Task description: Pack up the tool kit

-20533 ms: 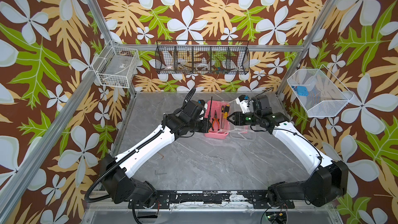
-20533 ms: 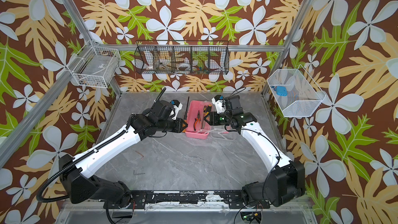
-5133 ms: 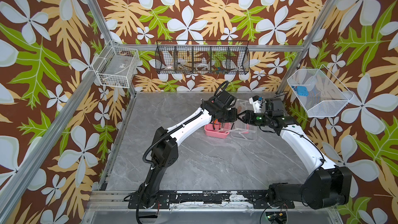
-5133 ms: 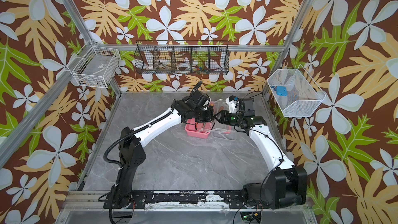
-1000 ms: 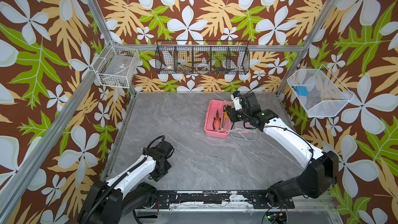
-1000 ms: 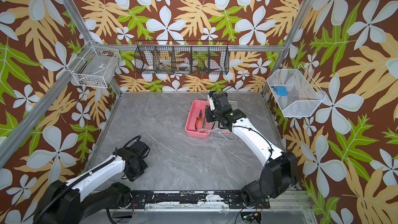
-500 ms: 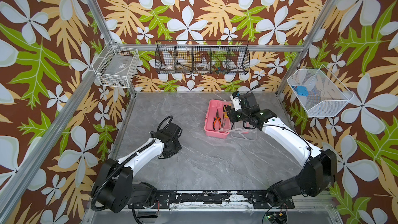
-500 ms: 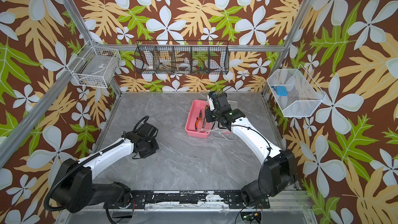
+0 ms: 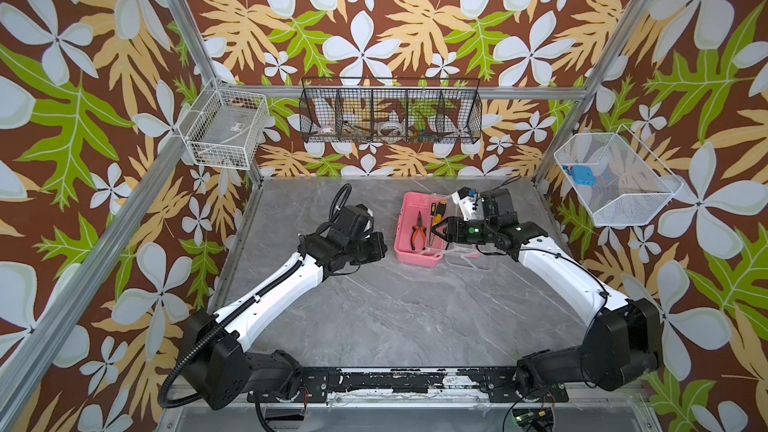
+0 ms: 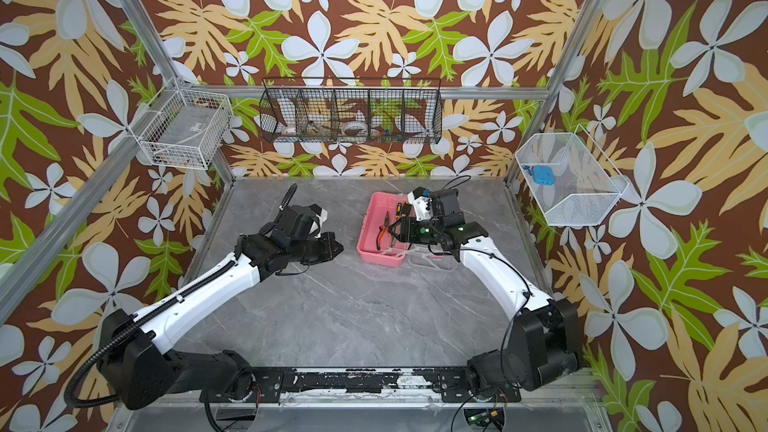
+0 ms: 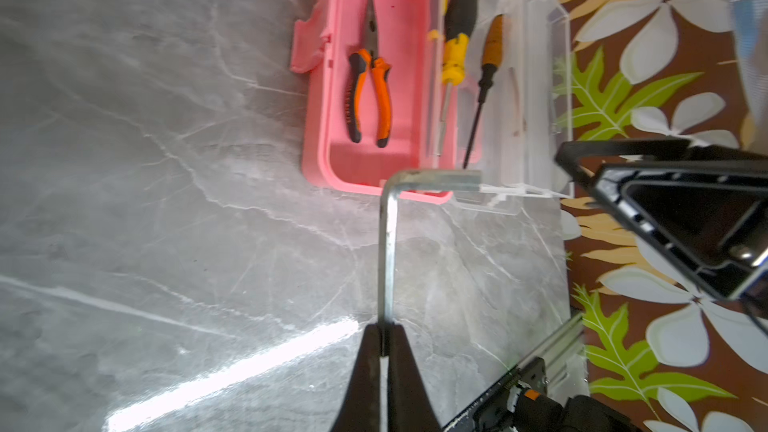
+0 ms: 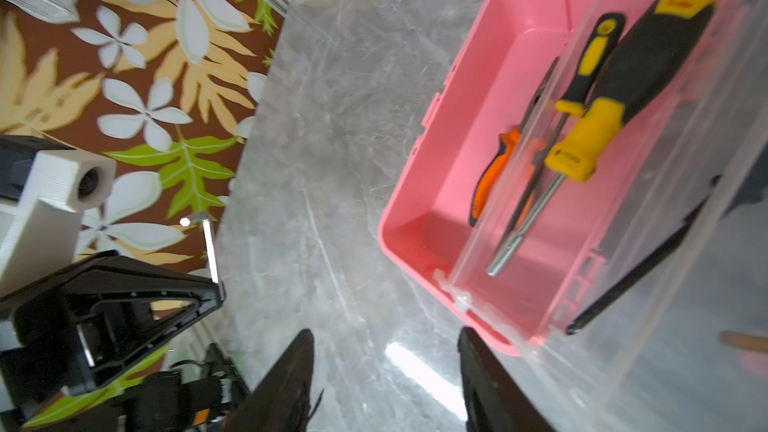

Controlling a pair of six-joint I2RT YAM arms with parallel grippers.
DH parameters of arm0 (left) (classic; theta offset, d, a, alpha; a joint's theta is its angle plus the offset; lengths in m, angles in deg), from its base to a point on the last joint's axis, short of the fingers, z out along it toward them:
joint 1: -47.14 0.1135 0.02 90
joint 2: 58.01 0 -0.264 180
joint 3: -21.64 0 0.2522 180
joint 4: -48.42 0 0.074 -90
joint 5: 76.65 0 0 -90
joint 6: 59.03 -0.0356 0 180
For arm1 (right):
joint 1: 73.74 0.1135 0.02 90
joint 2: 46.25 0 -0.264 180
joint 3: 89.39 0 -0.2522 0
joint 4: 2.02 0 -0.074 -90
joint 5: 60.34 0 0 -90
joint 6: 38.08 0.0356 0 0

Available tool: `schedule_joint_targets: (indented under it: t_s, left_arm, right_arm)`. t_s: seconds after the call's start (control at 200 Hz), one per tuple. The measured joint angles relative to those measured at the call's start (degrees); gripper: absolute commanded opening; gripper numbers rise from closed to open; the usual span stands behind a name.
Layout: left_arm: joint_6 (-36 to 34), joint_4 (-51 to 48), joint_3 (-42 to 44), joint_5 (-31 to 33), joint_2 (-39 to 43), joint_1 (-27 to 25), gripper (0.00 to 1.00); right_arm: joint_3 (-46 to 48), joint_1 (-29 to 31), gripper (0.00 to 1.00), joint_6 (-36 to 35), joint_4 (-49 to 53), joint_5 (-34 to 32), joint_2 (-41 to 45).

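Observation:
The tool kit's pink case [image 9: 400, 226] lies open at the back middle of the table, its clear lid [image 9: 467, 261] folded out to the right. Inside it lie orange-black pliers [image 11: 370, 89] and two yellow-black screwdrivers [image 11: 455, 35]. My left gripper [image 9: 380, 245] hovers just left of the case. It is shut on the long leg of an L-shaped metal hex key [image 11: 388, 243], whose short leg points at the case's near end. My right gripper [image 9: 436, 231] hangs open and empty over the case's right edge, by the lid hinge [image 12: 461, 301].
A black wire basket [image 9: 390, 112] hangs on the back wall. A white wire basket [image 9: 226, 130] is fixed at the left post. Another white basket [image 9: 611, 178], with a blue item in it, hangs on the right wall. Aluminium frame posts border the grey table [image 9: 374, 309].
The left arm has swung from the table's front left up to the case, carrying the hex key. The right gripper's jaws have spread wider over the case.

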Motion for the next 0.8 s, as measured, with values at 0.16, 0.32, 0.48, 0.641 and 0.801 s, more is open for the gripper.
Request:
schedule_joint_targets:
  t_s: [0.16, 0.32, 0.48, 0.641, 0.801]
  left_arm:
    - [-0.44, 1.4, -3.28, -2.64, -2.86, -1.68, 0.0]
    - [-1.03, 2.01, -5.18, -4.52, -4.11, -3.26, 0.0]
    - [-1.01, 2.27, -6.32, -5.62, -4.7, -4.26, 0.0]
    - [-1.01, 2.36, -6.49, -6.27, -4.9, -4.59, 0.0]
    - [-0.98, 2.36, -6.51, -6.75, -5.31, -4.74, 0.0]
  right_arm:
    - [-2.29, 5.03, 0.75, 2.14, -1.49, 0.44, 1.7]
    - [-6.25, 8.63, 0.76, 1.31, -0.68, -3.65, -0.26]
    - [-9.07, 12.83, 0.76, -0.46, 1.6, -8.15, -3.15]
    - [-10.82, 14.25, 0.62, -1.22, 1.97, -12.28, -5.22]
    - [-11.82, 14.32, 0.47, -1.27, 2.05, -14.21, -6.91]
